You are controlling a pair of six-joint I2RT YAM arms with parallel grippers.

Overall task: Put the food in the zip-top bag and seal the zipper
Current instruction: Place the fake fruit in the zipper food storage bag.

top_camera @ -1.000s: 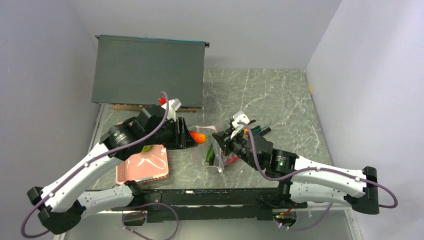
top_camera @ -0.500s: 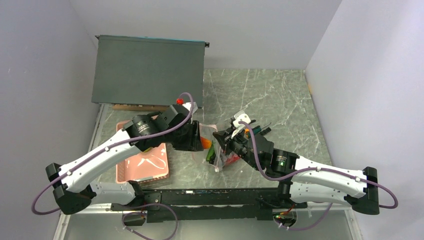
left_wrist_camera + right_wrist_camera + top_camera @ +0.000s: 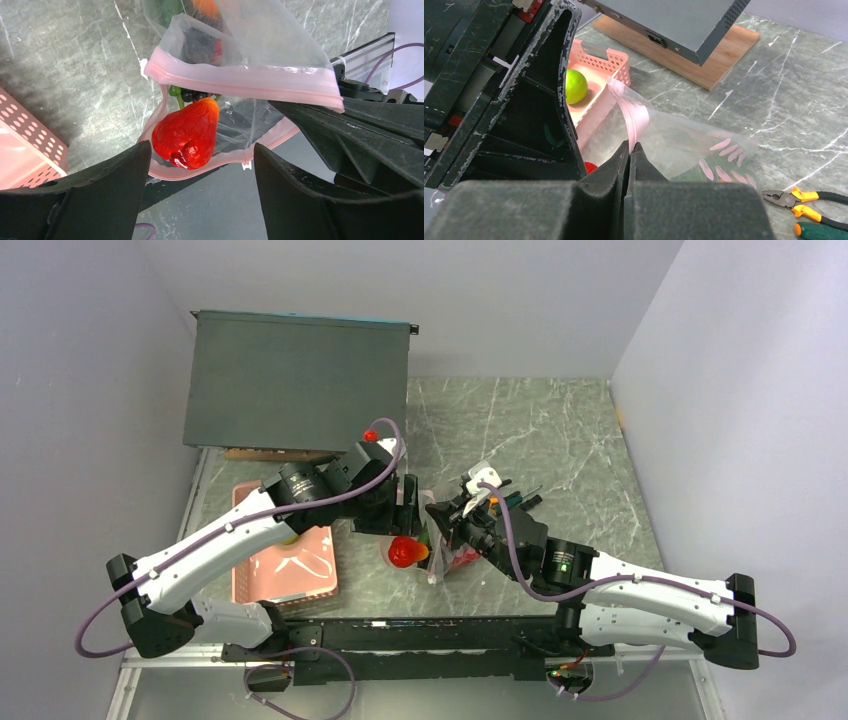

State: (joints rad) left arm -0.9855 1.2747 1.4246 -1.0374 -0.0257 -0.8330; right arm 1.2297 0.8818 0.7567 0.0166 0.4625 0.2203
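1. L gripper (image 3: 202,150): jaws spread wide, grasping nothing. It hangs directly above the mouth of the zip-top bag (image 3: 280,40), and neither finger touches anything below.

2. Red-orange fruit (image 3: 186,134): lies in the bag's open mouth betw. the upper and lower lips, its bottom against the lower lip. It is clear of both L fingers.

3. Zipper (image 3: 240,80): pale pink strip, unsealed, its 2 halves well apart. The upper half is lifted and fairly straight; the lower half sags in a curve toward the table (image 3: 784,100).

4. R gripper (image 3: 629,147): clenched tight on the bag's pink strip, holding the upper lip up. No gap shows betw. the pads.

5. Other bag contents: dark grape bunch (image 3: 192,95) just behind the fruit's top, inside the mouth. Green and orange pcs sit deeper in, too blurred through the plastic to identify.

6. Green apple (image 3: 575,86): outside the bag, in the pink basket (image 3: 599,62) to the bag's left.

7. Pliers (image 3: 796,196): orange-handled, flat on the table right of the bag, with a green handle just beside them.

8. Grey box (image 3: 295,380): far-left part of the table, resting on a wood board (image 3: 724,55), well apart from the bag.
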